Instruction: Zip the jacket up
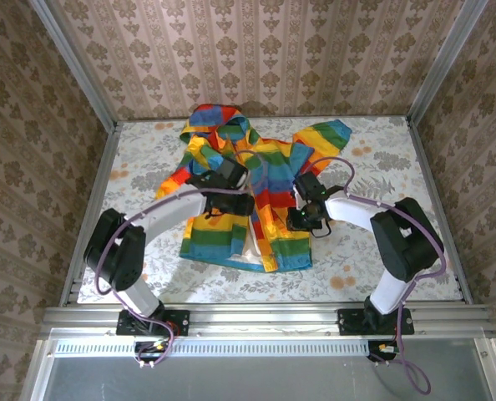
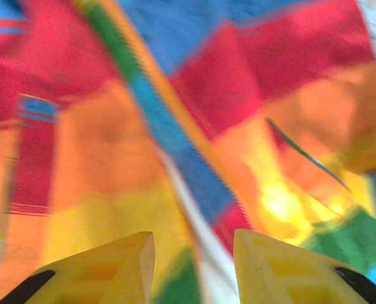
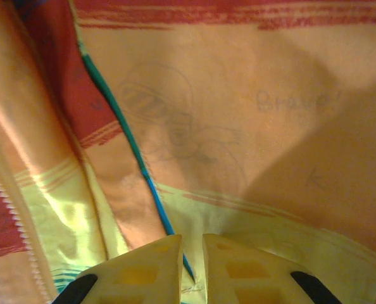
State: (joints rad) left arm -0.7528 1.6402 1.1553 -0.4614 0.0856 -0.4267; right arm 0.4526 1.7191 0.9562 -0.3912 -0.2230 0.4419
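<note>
Jacket [image 1: 273, 180] spread on floral table [image 1: 148, 159], patterned walls [image 1: 256, 50]

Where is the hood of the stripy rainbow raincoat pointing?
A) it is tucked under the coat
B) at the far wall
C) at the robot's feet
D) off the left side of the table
B: the rainbow-striped hooded jacket lies with its hood at the far edge of the flowery table, next to the patterned back wall.
</note>
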